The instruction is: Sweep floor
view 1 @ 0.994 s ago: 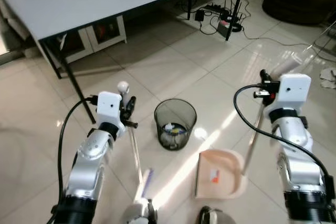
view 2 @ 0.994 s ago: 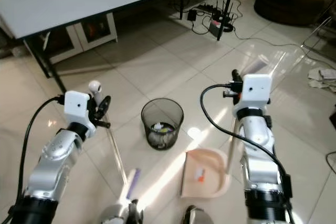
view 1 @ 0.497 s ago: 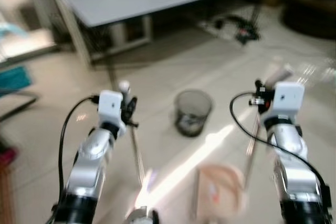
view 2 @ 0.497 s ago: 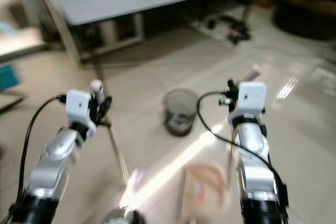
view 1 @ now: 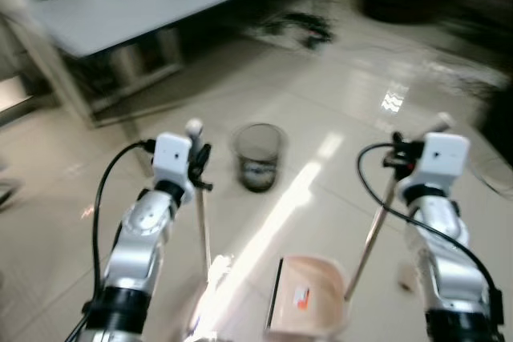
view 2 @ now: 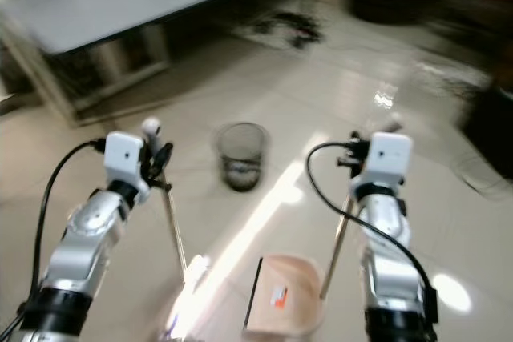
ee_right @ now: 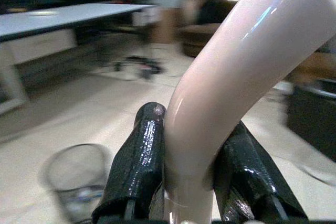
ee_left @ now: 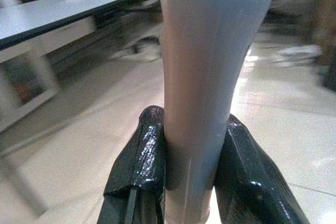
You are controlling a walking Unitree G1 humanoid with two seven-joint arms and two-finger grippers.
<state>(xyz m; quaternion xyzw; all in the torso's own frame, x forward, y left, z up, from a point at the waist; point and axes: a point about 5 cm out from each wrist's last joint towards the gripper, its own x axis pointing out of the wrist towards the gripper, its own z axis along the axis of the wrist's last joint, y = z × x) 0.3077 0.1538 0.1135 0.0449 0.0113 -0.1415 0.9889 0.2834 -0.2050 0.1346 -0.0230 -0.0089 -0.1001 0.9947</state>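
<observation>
A grey table point(view 1: 160, 6) spans the upper left. At frame centre stands a mesh bin point(view 1: 258, 156). A pink dustpan point(view 1: 309, 306) rests bottom centre, its handle point(ee_right: 220, 103) clamped by the right gripper point(ee_right: 191, 182). The left gripper point(ee_left: 191, 182) is closed around the broom pole point(ee_left: 202, 77), lower left.

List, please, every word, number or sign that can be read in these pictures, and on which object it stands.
None can be read.
The dustpan bears a small orange mark, too blurred to read.
The broom handle, the dustpan handle, the bin and the table show no text.
</observation>
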